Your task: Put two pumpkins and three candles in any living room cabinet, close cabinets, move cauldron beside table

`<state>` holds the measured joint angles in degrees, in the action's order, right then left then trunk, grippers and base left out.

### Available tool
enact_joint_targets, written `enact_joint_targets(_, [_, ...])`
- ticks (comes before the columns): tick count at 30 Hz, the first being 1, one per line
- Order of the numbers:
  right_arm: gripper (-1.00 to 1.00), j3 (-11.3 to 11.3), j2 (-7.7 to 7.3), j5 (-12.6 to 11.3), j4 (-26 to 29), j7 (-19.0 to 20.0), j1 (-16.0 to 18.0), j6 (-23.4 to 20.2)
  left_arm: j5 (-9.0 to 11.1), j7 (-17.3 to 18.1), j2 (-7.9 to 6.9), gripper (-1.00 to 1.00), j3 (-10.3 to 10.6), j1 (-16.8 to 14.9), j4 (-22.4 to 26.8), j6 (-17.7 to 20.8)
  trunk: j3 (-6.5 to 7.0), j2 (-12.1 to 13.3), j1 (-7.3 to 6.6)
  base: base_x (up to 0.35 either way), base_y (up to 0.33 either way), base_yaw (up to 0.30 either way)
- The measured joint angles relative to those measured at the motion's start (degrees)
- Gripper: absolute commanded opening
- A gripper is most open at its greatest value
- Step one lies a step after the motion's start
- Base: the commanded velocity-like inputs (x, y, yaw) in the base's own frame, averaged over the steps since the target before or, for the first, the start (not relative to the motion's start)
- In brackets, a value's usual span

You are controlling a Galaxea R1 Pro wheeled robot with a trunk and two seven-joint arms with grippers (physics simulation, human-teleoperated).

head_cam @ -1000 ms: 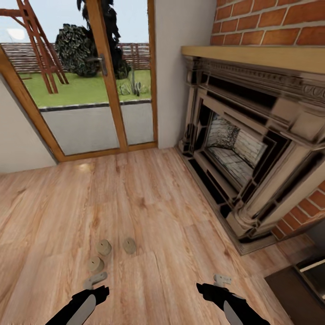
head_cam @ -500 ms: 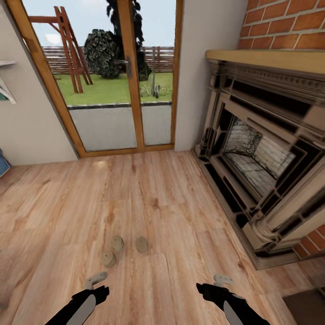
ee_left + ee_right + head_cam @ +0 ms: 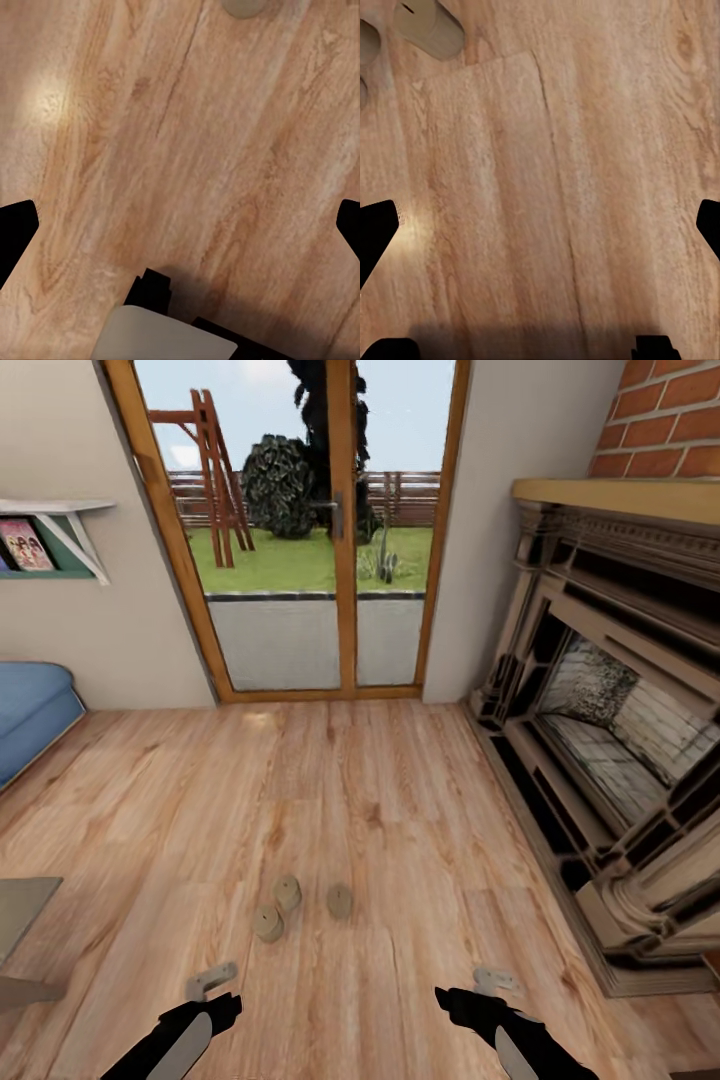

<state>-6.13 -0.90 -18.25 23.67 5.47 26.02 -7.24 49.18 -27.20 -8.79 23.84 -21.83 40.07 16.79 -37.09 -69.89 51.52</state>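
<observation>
Three candles lie close together on the wood floor just ahead of me: one candle point(image 3: 267, 923) nearest, a second point(image 3: 288, 893) behind it, a third point(image 3: 340, 901) to their right. My left gripper point(image 3: 212, 982) hangs open above the floor just short of them, and its wrist view catches one candle point(image 3: 240, 6) at the frame's edge. My right gripper point(image 3: 493, 980) is open too, further right, with a candle point(image 3: 431, 30) at the corner of its wrist view. Both hold nothing. The pumpkins, cabinet and cauldron are out of view.
An ornate grey fireplace point(image 3: 620, 760) runs along the right. A glass garden door point(image 3: 340, 560) stands ahead. A blue sofa point(image 3: 30, 710) and a wall shelf point(image 3: 60, 525) are at the left, with a table corner point(image 3: 20, 905) low at the left edge.
The camera has turned left, so the whole picture slid right and the sofa, shelf and table corner came into view. Both arms hold the same pose.
</observation>
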Motion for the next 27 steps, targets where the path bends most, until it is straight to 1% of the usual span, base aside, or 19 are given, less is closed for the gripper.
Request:
enact_joint_targets(8, [1.00,0.00,0.00,0.00,-0.04,0.00,0.00,0.00,-0.20,0.00,0.04,1.00,0.04,0.00,0.00,-0.02,0.43,0.00,-0.01,0.074,0.000,0.260])
enact_joint_targets(15, [1.00,0.00,0.00,-0.07,0.02,0.13,0.00,-0.04,-0.39,0.00,0.07,1.00,0.05,0.00,-0.01,-0.09,0.81,0.00,-0.02,0.190,0.000,0.240])
enact_joint_targets(27, [1.00,0.01,-0.01,-0.03,0.05,0.27,-0.02,-0.05,-0.44,0.01,0.00,1.00,0.06,-0.02,-0.02,-0.09,0.90,0.00,-0.02,0.225,0.003,0.027])
